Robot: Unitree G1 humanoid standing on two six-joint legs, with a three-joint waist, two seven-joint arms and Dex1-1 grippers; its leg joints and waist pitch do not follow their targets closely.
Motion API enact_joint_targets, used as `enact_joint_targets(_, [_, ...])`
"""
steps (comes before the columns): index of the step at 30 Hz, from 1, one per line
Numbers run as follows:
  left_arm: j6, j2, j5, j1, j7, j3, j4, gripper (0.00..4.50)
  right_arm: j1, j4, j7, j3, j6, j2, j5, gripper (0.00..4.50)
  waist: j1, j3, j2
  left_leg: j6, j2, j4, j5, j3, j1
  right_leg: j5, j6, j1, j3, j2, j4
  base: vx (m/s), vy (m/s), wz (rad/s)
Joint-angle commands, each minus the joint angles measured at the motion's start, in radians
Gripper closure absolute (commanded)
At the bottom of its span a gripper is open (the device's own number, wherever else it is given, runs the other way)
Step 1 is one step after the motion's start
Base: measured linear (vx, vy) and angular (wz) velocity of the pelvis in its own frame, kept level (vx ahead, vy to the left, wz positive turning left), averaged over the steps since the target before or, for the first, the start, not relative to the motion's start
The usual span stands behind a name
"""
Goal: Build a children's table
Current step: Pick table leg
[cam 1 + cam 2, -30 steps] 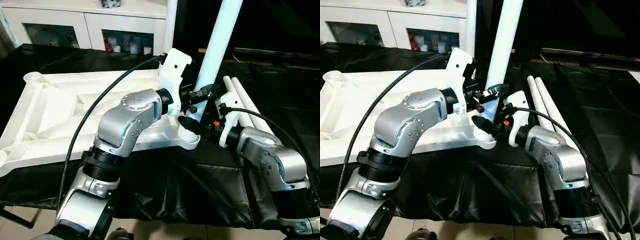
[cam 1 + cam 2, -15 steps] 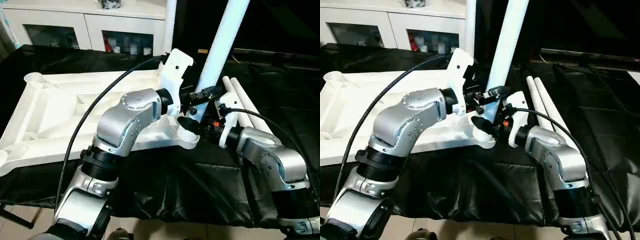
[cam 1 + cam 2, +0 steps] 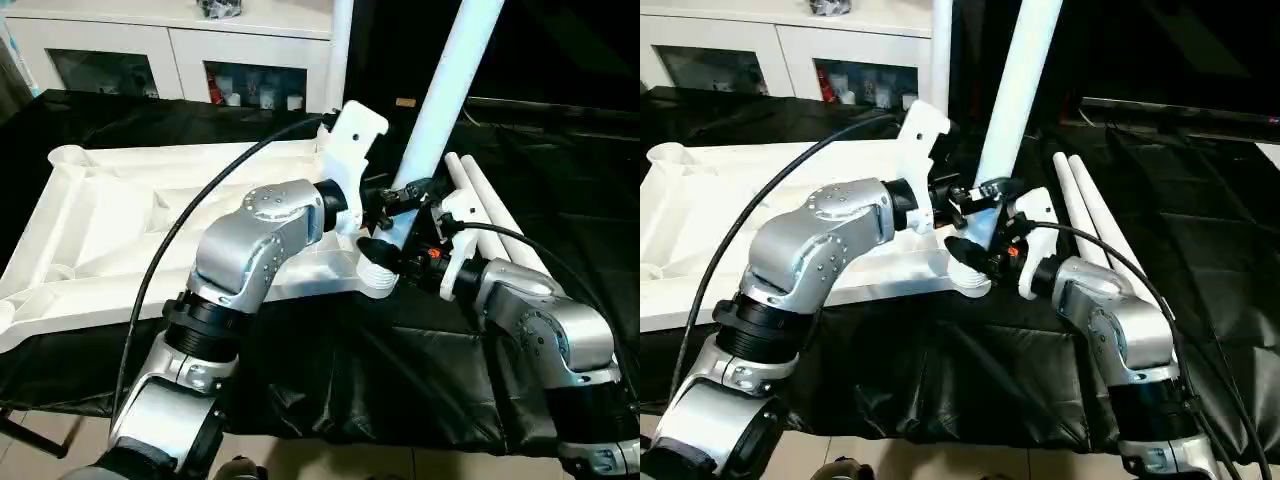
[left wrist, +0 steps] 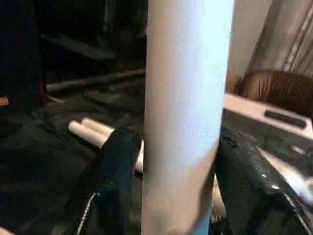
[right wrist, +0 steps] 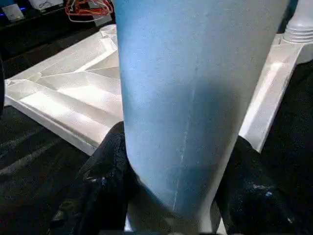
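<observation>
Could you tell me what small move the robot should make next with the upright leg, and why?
Probably tilt the leg upright and press it down into the near corner socket. Both the left gripper and the right gripper clasp it near its lower end, and it leans right above the socket.

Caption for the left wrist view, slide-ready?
Left gripper's fingers flank an upright white leg; spare legs lie beyond.

Head eyes look down over both forearms at the tabletop point(image 3: 120, 215); wrist cameras face the upright leg point(image 4: 186, 112) closely.
</observation>
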Motion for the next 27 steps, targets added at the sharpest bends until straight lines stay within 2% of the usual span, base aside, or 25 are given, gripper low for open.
enact_joint_targets(1, [-0.098, -0.005, 0.013, -0.023, 0.007, 0.031, 0.013, 1.53, -0.003, -0.017, -0.024, -0.039, -0.022, 0.005, 0.002, 2.59, 0.000, -0.076, -0.007, -0.010, 0.020, -0.065, -0.230, -0.015, 0.017, -0.291, -0.148, 0.048, 0.015, -0.041, -0.081, 0.000, 0.000, 0.00])
enact_joint_targets(3, [-0.157, -0.007, 0.022, -0.032, 0.018, 0.053, 0.020, 1.55, -0.008, -0.006, -0.047, -0.054, -0.034, 0.018, -0.002, 2.59, 0.000, -0.077, -0.007, -0.013, 0.020, -0.065, -0.231, -0.015, 0.018, -0.295, -0.142, 0.047, 0.015, -0.042, -0.082, 0.000, 0.000, 0.00])
enact_joint_targets(7, [-0.177, 0.047, 0.009, -0.039, -0.074, 0.058, 0.037, 1.55, -0.018, 0.034, -0.109, -0.084, -0.062, 0.036, -0.022, 2.59, -0.003, -0.077, -0.003, -0.022, 0.020, -0.066, -0.231, -0.014, 0.021, -0.281, -0.145, 0.043, 0.015, -0.039, -0.078, 0.000, 0.000, 0.00])
enact_joint_targets(10, [-0.280, 0.164, 0.109, -0.011, -0.209, -0.045, 0.139, 1.55, -0.023, 0.068, -0.163, -0.112, -0.102, 0.035, -0.051, 2.59, -0.005, -0.077, 0.000, -0.029, 0.018, -0.068, -0.241, -0.014, 0.025, -0.304, -0.124, 0.039, 0.017, -0.038, -0.080, 0.000, 0.000, 0.00])
enact_joint_targets(11, [-0.307, 0.179, 0.124, -0.005, -0.234, -0.061, 0.173, 1.55, -0.023, 0.072, -0.166, -0.117, -0.108, 0.034, -0.053, 2.59, -0.006, -0.077, 0.001, -0.032, 0.016, -0.070, -0.240, -0.015, 0.023, -0.311, -0.111, 0.039, 0.018, -0.037, -0.083, 0.000, 0.000, 0.00])
enact_joint_targets(12, [-0.337, 0.194, 0.144, 0.000, -0.261, -0.083, 0.204, 1.55, -0.022, 0.075, -0.166, -0.122, -0.111, 0.033, -0.053, 2.59, -0.005, -0.078, 0.000, -0.038, 0.017, -0.070, -0.237, -0.015, 0.025, -0.298, -0.113, 0.040, 0.018, -0.038, -0.079, 0.000, 0.000, 0.00])
enact_joint_targets(14, [-0.373, 0.208, 0.162, 0.007, -0.295, -0.106, 0.245, 1.55, -0.019, 0.075, -0.164, -0.125, -0.110, 0.030, -0.052, 2.59, -0.007, -0.081, 0.002, -0.043, 0.020, -0.070, -0.232, -0.015, 0.024, -0.263, -0.128, 0.042, 0.018, -0.040, -0.071, 0.000, 0.000, 0.00])
enact_joint_targets(16, [-0.450, 0.225, 0.199, 0.016, -0.352, -0.143, 0.333, 1.55, -0.011, 0.069, -0.158, -0.126, -0.115, 0.024, -0.054, 2.59, -0.004, -0.082, 0.002, -0.029, 0.019, -0.068, -0.212, -0.013, 0.025, -0.215, -0.146, 0.042, 0.019, -0.040, -0.071, 0.000, 0.000, 0.00])
enact_joint_targets(17, [-0.478, 0.231, 0.213, 0.016, -0.384, -0.157, 0.385, 1.55, -0.007, 0.065, -0.158, -0.127, -0.117, 0.023, -0.055, 2.59, -0.003, -0.083, 0.000, -0.026, 0.018, -0.068, -0.207, -0.012, 0.023, -0.202, -0.153, 0.045, 0.020, -0.041, -0.069, 0.000, 0.000, 0.00])
enact_joint_targets(19, [-0.542, 0.239, 0.255, 0.000, -0.422, -0.190, 0.510, 1.55, 0.002, 0.058, -0.163, -0.129, -0.129, 0.023, -0.054, 2.59, -0.004, -0.083, 0.004, -0.028, 0.019, -0.068, -0.213, -0.012, 0.024, -0.199, -0.156, 0.046, 0.020, -0.043, -0.068, 0.000, 0.000, 0.00])
enact_joint_targets(20, [-0.580, 0.237, 0.274, -0.022, -0.453, -0.198, 0.612, 1.55, 0.009, 0.050, -0.168, -0.130, -0.133, 0.026, -0.054, 2.59, -0.004, -0.084, 0.008, -0.031, 0.020, -0.069, -0.218, -0.013, 0.025, -0.199, -0.159, 0.046, 0.020, -0.044, -0.066, 0.000, 0.000, 0.00])
enact_joint_targets(21, [-0.582, 0.236, 0.274, -0.024, -0.456, -0.198, 0.620, 1.55, 0.010, 0.049, -0.168, -0.130, -0.133, 0.026, -0.054, 2.59, -0.004, -0.084, 0.004, -0.032, 0.017, -0.068, -0.222, -0.012, 0.026, -0.204, -0.156, 0.045, 0.020, -0.043, -0.069, 0.000, 0.000, 0.00])
enact_joint_targets(22, [-0.582, 0.234, 0.272, -0.028, -0.472, -0.196, 0.644, 1.83, 0.013, 0.044, -0.170, -0.131, -0.132, 0.028, -0.055, 2.59, -0.004, -0.084, 0.006, -0.033, 0.018, -0.070, -0.225, -0.013, 0.026, -0.202, -0.162, 0.047, 0.020, -0.044, -0.068, 0.000, 0.000, 0.00])
enact_joint_targets(23, [-0.574, 0.234, 0.267, -0.029, -0.492, -0.194, 0.662, 1.83, 0.017, 0.037, -0.172, -0.131, -0.130, 0.029, -0.054, 2.59, -0.003, -0.082, 0.009, -0.037, 0.021, -0.071, -0.238, -0.013, 0.027, -0.204, -0.173, 0.045, 0.020, -0.047, -0.069, 0.000, 0.000, 0.00])
enact_joint_targets(25, [-0.587, 0.241, 0.289, -0.033, -0.508, -0.213, 0.700, 1.96, 0.025, 0.027, -0.172, -0.133, -0.126, 0.030, -0.052, 2.59, -0.004, -0.082, 0.008, -0.038, 0.023, -0.071, -0.255, -0.014, 0.028, -0.199, -0.192, 0.046, 0.020, -0.048, -0.068, 0.000, 0.000, 0.00])
enact_joint_targets(26, [-0.609, 0.243, 0.301, -0.036, -0.497, -0.214, 0.716, 2.22, 0.030, 0.018, -0.172, -0.133, -0.122, 0.030, -0.049, 2.59, -0.004, -0.082, 0.015, -0.039, 0.023, -0.071, -0.259, -0.015, 0.030, -0.199, -0.194, 0.045, 0.020, -0.047, -0.066, 0.000, 0.000, 0.00])
enact_joint_targets(27, [-0.609, 0.243, 0.301, -0.036, -0.497, -0.214, 0.716, 2.22, 0.030, 0.018, -0.172, -0.133, -0.122, 0.030, -0.049, 2.59, -0.005, -0.080, 0.011, -0.037, 0.023, -0.072, -0.269, -0.014, 0.029, -0.202, -0.195, 0.046, 0.020, -0.047, -0.068, 0.000, 0.000, 0.00])
